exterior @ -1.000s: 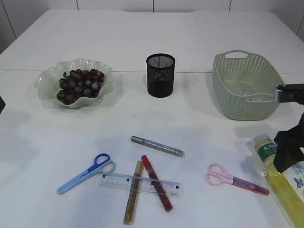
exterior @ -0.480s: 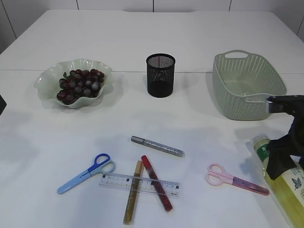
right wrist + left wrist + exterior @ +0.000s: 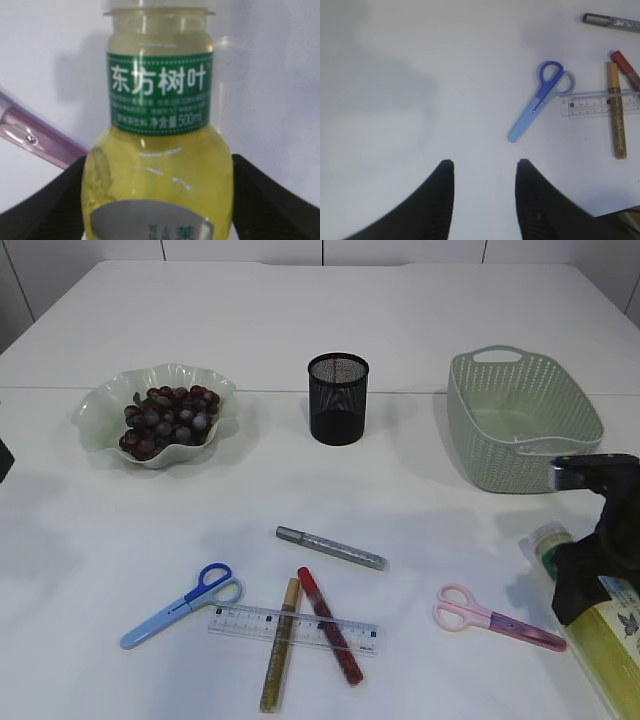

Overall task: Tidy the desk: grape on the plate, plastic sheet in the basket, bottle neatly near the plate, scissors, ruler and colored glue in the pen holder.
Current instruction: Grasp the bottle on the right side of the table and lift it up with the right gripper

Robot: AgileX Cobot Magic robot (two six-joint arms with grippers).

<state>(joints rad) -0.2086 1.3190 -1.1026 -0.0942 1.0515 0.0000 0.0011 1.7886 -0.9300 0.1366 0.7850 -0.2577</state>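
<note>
A bottle of yellow drink with a green label [image 3: 612,652] lies on the table at the right front. My right gripper [image 3: 588,575] is open and straddles the bottle's shoulder; in the right wrist view its fingers [image 3: 157,167] sit close on both sides of the bottle [image 3: 159,90]. My left gripper [image 3: 485,167] is open and empty over bare table, with blue scissors [image 3: 541,100] ahead of it to the right. Grapes [image 3: 168,418] lie on the green plate [image 3: 100,405]. The black mesh pen holder [image 3: 338,398] and green basket [image 3: 520,425] stand at the back. I cannot make out a plastic sheet.
At the front middle lie blue scissors [image 3: 180,605], a clear ruler [image 3: 240,621], gold glue [image 3: 280,648], red glue [image 3: 330,638] and silver glue [image 3: 332,548]. Pink scissors [image 3: 495,618] lie just left of the bottle, and show in the right wrist view [image 3: 35,142].
My right gripper has come down and slightly leftward over the bottle's neck end. The bottle and everything else on the table have stayed put.
</note>
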